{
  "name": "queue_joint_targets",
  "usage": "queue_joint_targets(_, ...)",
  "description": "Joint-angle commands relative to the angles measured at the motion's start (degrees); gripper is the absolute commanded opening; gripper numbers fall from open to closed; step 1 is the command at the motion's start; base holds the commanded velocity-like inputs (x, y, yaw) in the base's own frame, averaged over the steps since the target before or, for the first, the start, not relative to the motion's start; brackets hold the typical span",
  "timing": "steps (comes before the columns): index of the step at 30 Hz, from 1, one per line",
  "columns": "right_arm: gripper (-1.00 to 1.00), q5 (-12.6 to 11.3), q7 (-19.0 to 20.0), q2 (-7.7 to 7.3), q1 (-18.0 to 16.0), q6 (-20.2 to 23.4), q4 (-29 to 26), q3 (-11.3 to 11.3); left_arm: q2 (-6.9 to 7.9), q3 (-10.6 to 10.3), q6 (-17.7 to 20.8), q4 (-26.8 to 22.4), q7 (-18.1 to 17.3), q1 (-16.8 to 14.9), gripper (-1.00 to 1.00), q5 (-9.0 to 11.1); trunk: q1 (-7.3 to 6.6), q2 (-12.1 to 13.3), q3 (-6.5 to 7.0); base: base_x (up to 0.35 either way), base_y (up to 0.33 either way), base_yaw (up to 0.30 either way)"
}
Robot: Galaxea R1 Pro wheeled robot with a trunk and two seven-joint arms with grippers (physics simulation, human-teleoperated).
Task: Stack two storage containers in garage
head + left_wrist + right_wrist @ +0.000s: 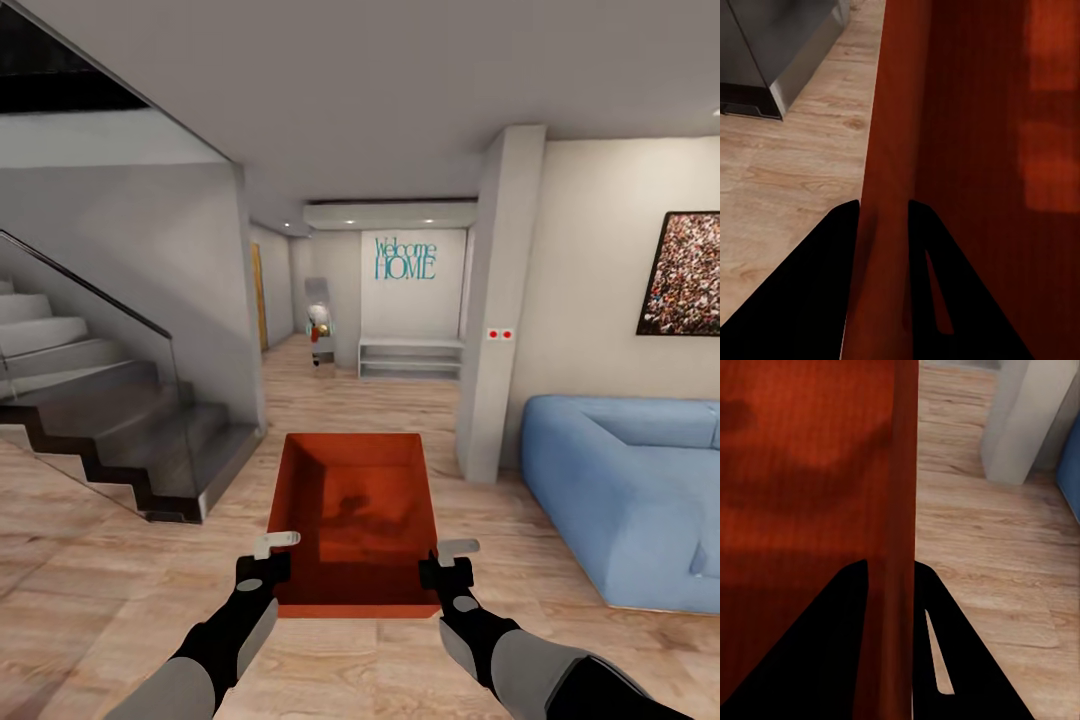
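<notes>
The robot carries one storage container (352, 520), an open orange-red bin, out in front of its trunk, held level between the two hands. The left hand (268, 568) is clamped on the bin's left wall near the corner closest to the robot, and the right hand (445, 570) is clamped on the right wall at the matching spot. Each wrist view shows why the hold works: one dark finger (802, 300) sits outside the wall and the other inside, with the thin red wall pinched between them, and the right hand's fingers (810, 652) straddle their wall the same way. Gripping both side walls at equal positions probably keeps the bin from tipping or twisting while the base rolls, and holding it ahead of the hands and above the floor keeps it off the light wood plank floor (380, 410) of the living room.

Beyond the hands a hallway runs on; to the left of the left hand rises a staircase (100, 400) with a glass rail, and to the right of the right hand stands a blue sofa (625, 480) past a white pillar (500, 300). On the far wall ahead, teal lettering (405, 259) reads "Welcome HOME". A framed picture (685, 273) hangs above the sofa.

The bin looks empty inside.
</notes>
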Motion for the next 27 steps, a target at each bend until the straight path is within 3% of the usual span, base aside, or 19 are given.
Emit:
queue_joint_targets(1, -1.00, 0.45, 0.92, 0.02, -0.02, 0.25, -0.06, -2.48, 0.06, 2.94, -1.01, -0.31, 0.72, -0.08, -1.00, 1.36, 0.05, -0.07, -0.09, 0.321, 0.000, 0.000)
queue_joint_targets(27, -1.00, 0.42, 0.92, 0.02, -0.02, 0.27, -0.06, -2.48, 0.06, 2.94, -1.01, -0.31, 0.72, -0.08, -1.00, 1.65, 0.05, -0.07, -0.09, 0.321, 0.000, 0.000)
